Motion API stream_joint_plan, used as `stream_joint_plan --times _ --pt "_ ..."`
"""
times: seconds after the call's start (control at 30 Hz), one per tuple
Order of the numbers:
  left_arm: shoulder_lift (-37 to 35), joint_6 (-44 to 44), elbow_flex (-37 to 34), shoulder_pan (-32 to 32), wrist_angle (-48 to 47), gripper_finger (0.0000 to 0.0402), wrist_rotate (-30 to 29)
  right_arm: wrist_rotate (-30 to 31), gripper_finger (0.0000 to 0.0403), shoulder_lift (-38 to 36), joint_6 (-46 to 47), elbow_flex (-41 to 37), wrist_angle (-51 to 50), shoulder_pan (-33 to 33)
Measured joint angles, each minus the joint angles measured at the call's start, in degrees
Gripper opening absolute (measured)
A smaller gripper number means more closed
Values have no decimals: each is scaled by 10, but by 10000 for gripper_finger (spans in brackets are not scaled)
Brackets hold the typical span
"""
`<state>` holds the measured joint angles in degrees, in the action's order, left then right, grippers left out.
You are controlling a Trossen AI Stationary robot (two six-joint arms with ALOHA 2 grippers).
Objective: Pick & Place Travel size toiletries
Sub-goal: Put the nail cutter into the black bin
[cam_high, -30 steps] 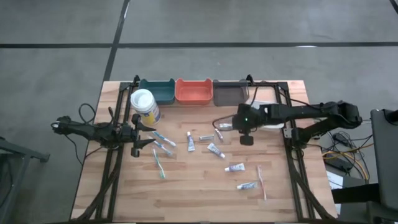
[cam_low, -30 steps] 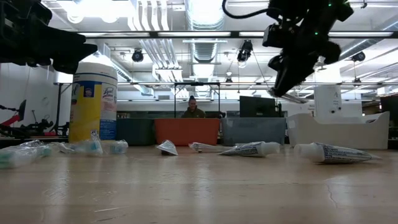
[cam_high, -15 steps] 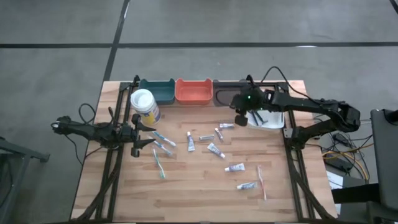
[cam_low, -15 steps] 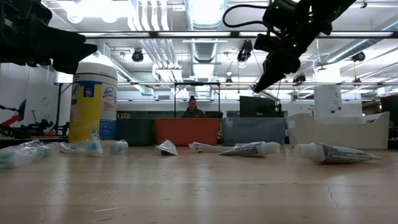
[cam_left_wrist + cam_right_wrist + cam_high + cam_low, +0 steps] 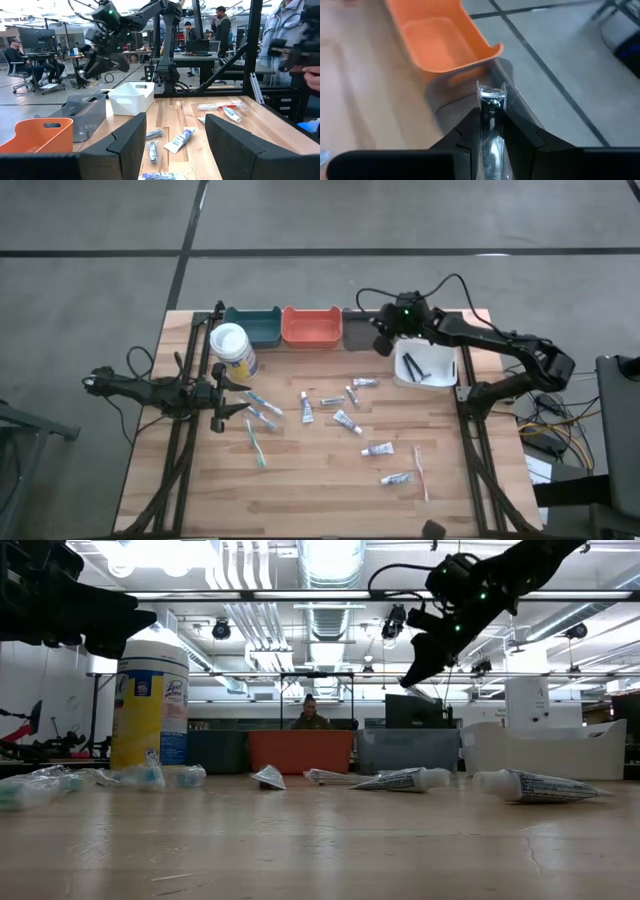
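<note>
Transport is the step in hand: a small silvery tube [image 5: 491, 107] is clamped between the fingers of the right end effector [image 5: 383, 343], which hangs above the grey bin [image 5: 362, 327] at the far edge of the bench [image 5: 320, 490]. In the right wrist view the tube's crimped end is seen poking out past the fingertips, with the orange bin [image 5: 440, 42] beyond and the grey bin's wall just beneath. The next move is judged to call for settling squarely over one bin (which one is meant cannot be told from the pictures) and then parting the fingers so that the tube drops inside rather than onto a rim.

The left end effector [image 5: 222, 398] is parked near the bench's left edge with its fingers half open and nothing between them.

Four bins are ranged along the far edge: a teal bin [image 5: 252, 325], the orange one, the grey one and, nearer the right edge, a white bin [image 5: 426, 367]. Thin dark stick-like pieces are seen lying in the white bin; nothing can be made out in the teal or orange bins, and the grey bin's inside is partly hidden by the arm. A yellow wipes canister [image 5: 232, 350] stands beside the teal bin. Several mini tubes [image 5: 377, 448] and toothbrushes [image 5: 257, 442] are still scattered over the middle of the bench.
</note>
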<state>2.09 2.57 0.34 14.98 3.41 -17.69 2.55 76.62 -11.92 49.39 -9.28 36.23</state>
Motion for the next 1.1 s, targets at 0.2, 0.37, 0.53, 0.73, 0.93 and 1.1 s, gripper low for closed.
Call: stream_joint_plan --times 0.2,0.37,0.53,0.73,0.93,1.1 --pt "0 0 0 0 0 209 0 0 68 34 17 0 34 41" --pt "0 0 0 0 0 209 0 0 68 57 19 0 63 69" --pt "0 0 0 0 0 209 0 0 68 82 33 0 76 92" --pt "0 0 0 0 0 209 0 0 68 112 55 0 84 115" --pt "0 0 0 0 0 209 0 0 68 137 95 0 98 118" --pt "0 0 0 0 0 209 0 0 68 148 181 0 110 118"
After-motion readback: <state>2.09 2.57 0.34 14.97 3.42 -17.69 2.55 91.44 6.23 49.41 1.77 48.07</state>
